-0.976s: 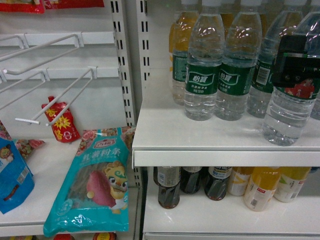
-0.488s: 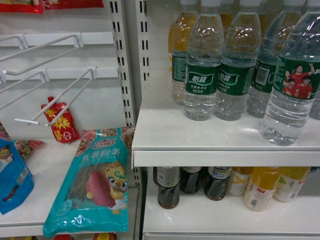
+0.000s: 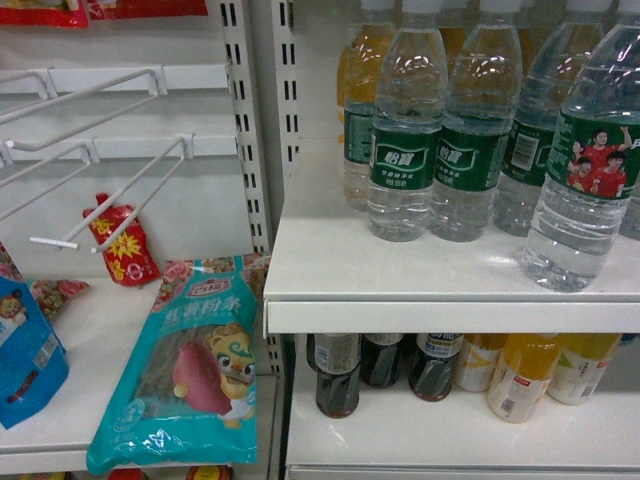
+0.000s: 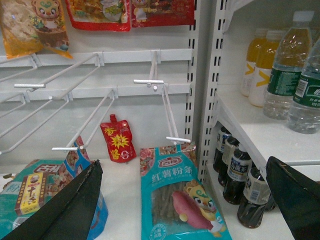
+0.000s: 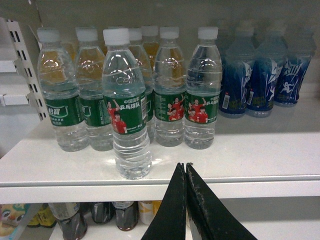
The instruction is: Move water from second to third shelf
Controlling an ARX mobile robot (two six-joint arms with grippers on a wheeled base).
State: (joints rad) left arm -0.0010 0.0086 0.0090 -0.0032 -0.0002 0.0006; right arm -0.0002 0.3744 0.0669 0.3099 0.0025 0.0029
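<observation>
The right gripper point(image 5: 185, 172) is sitting pinched shut and empty just below the shelf point(image 5: 240, 155) lip, apart from the water point(image 5: 126, 107), which is standing upright alone near the front edge, probably for easy reach. The left gripper point(image 4: 182, 200) is spread wide and idle over the snack bags point(image 4: 177, 195).

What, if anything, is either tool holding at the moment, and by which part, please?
Nothing is held. The right tool is shut on air in front of the water bottle; the left tool is open and empty.
</observation>
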